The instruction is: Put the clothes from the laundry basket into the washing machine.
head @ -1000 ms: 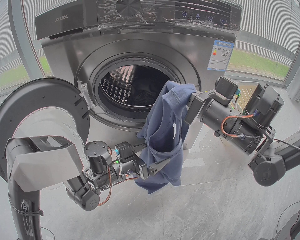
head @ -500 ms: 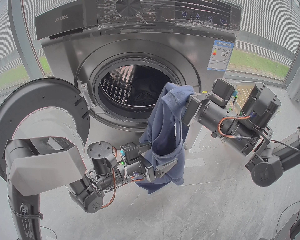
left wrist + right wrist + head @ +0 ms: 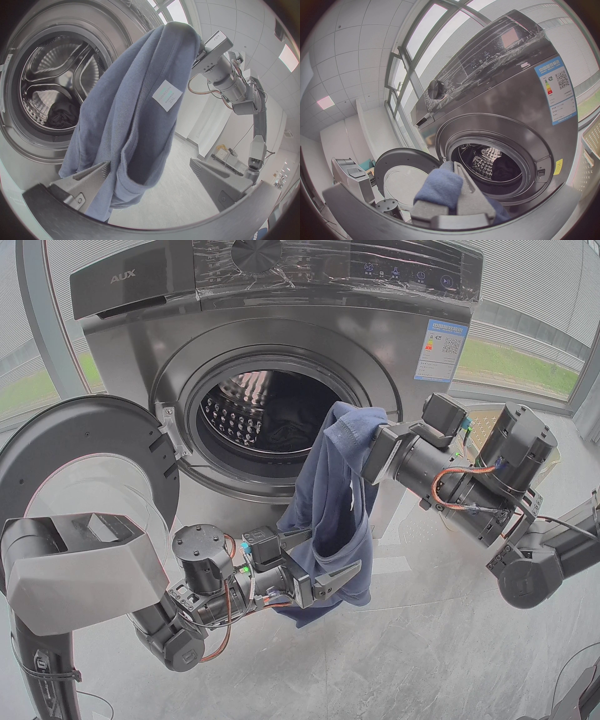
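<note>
— Checking right claw (image 3: 455,190): clamped on top fold of blue shirt (image 3: 331,502), held up just before washer (image 3: 400,352) opening, outside drum (image 3: 237,409).
— Noted. Left claw (image 3: 335,547)?
— Spread wide, low down, with shirt's hanging lower part between the fingers; not gripping.
— Inside drum?
— Dark garment (image 3: 281,427) lying at the bottom. Door (image 3: 81,446) standing fully open at left.

Shirt (image 3: 331,502) before the washing machine (image 3: 275,334), door (image 3: 81,446) to its left
</note>
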`<state>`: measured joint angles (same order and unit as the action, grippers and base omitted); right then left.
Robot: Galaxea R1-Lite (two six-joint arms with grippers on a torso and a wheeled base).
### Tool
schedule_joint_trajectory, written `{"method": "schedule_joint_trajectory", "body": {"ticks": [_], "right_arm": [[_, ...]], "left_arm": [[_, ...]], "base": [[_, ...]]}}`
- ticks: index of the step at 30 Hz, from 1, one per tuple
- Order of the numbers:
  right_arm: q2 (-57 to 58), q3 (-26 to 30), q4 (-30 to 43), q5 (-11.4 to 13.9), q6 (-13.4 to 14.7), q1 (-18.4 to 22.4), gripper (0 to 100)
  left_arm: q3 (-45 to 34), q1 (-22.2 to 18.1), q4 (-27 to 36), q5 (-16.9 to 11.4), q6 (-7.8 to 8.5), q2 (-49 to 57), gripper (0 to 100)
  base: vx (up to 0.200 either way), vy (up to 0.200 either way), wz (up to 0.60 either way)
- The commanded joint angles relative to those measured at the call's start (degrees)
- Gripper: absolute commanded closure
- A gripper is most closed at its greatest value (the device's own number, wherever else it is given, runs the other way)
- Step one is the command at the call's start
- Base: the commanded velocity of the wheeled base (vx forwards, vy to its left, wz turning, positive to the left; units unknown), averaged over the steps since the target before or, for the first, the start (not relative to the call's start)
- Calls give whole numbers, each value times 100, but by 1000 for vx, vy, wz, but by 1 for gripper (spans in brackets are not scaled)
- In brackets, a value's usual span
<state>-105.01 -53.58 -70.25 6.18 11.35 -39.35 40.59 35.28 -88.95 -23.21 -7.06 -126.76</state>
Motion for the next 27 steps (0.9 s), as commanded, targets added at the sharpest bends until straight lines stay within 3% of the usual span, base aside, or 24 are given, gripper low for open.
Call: {"method": "schedule_joint_trajectory", "body": {"ticks": [1,7,16,27], "right_arm": [[-37,-65,12,-29,-1,15,100],[-125,-188,21,-108,-1,165,100],[-134,-285,47,-196,8,165,100],[-125,-285,100,-205,8,121,100]], "left_arm": [[-192,58,-25,-17,-24,257,0],[-676,102,-25,-52,-235,564,0],[-658,49,-25,-201,-296,310,0],[-236,-434,-25,-193,-252,-385,0]], "base": [[0,0,0],[0,0,0],[0,0,0],[0,0,0]]}}
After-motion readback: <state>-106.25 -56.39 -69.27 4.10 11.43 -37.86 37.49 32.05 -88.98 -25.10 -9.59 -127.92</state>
